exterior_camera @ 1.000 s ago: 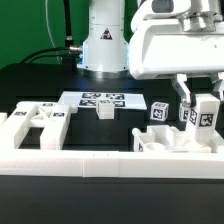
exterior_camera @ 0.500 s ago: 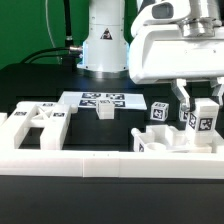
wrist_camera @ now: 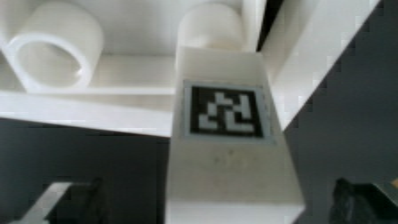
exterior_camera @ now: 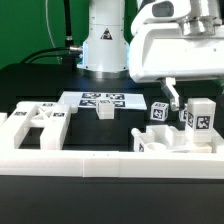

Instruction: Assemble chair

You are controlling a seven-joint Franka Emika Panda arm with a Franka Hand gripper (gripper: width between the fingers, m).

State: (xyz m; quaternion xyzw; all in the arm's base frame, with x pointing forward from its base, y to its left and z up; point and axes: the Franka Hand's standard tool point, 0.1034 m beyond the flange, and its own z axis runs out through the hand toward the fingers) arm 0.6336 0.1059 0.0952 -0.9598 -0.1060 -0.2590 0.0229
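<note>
The gripper (exterior_camera: 198,103) is open, its 2 fingers (wrist_camera: 59,202) clear of the leg (exterior_camera: 203,116) on either side. The leg stands upright between them with its tag facing out. Its lower end is hidden behind a white part (exterior_camera: 165,147) just below the hand. 1 cube (exterior_camera: 105,110) sits well away, beside the marker board (exterior_camera: 88,96).

square leg (exterior_camera: 203,115): white, black-and-white tag | table (exterior_camera: 30,85): black | backdrop (exterior_camera: 25,25): green

Pincer (exterior_camera: 197,102) fingers visible either side of chair leg (exterior_camera: 203,114); leg blurred, cropped in wrist view.
</note>
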